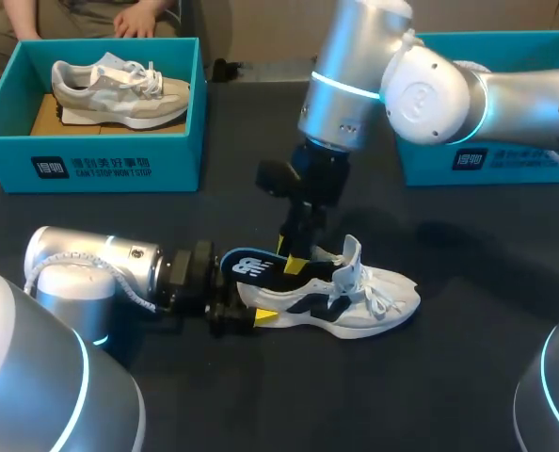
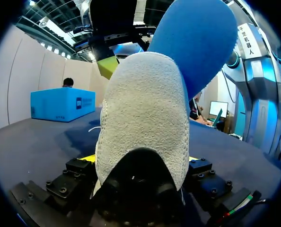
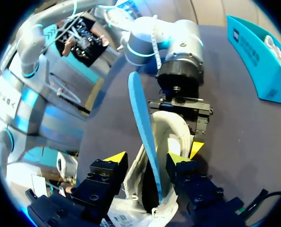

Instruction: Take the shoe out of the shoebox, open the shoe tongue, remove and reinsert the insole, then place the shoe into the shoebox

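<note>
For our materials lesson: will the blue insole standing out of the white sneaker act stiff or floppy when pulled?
The thin blue foam insole curves slightly along its length, so it probably bends easily. It rises from the white knit sneaker without drooping, so likely springy, not limp.

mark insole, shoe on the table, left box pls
insole (image 1: 249,266), head view, on its raised heel end
shoe (image 1: 392,301), head view, on the forefoot
left box (image 1: 119,168), head view, on its front wall
</note>
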Robot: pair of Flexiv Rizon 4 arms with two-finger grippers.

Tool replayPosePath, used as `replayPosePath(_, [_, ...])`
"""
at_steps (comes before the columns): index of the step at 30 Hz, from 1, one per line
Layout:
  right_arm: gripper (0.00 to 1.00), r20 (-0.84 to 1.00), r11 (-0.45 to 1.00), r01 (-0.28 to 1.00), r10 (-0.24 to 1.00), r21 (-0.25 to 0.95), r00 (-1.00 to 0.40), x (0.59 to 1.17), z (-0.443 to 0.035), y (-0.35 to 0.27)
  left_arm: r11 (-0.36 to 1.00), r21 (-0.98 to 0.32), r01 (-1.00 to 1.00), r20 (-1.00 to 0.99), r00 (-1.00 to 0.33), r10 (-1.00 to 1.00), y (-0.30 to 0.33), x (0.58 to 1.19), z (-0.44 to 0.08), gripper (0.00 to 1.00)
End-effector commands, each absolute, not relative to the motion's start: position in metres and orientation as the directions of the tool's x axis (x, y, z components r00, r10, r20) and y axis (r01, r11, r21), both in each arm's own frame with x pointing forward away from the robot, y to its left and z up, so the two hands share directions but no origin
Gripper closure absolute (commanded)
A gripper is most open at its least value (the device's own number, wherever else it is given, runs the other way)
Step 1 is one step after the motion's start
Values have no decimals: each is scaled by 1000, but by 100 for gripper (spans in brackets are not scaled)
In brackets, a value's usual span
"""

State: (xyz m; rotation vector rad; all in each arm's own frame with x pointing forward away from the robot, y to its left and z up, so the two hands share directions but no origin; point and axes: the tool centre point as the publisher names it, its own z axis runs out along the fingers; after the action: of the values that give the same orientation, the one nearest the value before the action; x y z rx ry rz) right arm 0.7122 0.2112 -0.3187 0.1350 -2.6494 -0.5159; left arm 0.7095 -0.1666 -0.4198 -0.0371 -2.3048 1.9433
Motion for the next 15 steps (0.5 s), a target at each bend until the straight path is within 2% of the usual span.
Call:
replayPosePath(1, [45, 330, 919, 24, -117, 394, -937, 705, -320, 207, 172, -983, -63, 81, -992, 99, -168, 709, -420, 100])
replayPosePath(2, [39, 327, 916, 40, -102, 399, -939, 705, -321, 207, 172, -983, -63, 81, -992, 99, -168, 709, -420, 100])
replayPosePath(7, [35, 321, 919, 77, -55, 387, -946, 702, -322, 207, 172, -983, -63, 81, -992, 99, -168, 709, -420, 100])
replayPosePath(15, [37, 312, 904, 123, -12, 409, -950, 699, -327, 206, 172, -983, -63, 81, -992, 99, -168, 709, -420, 100])
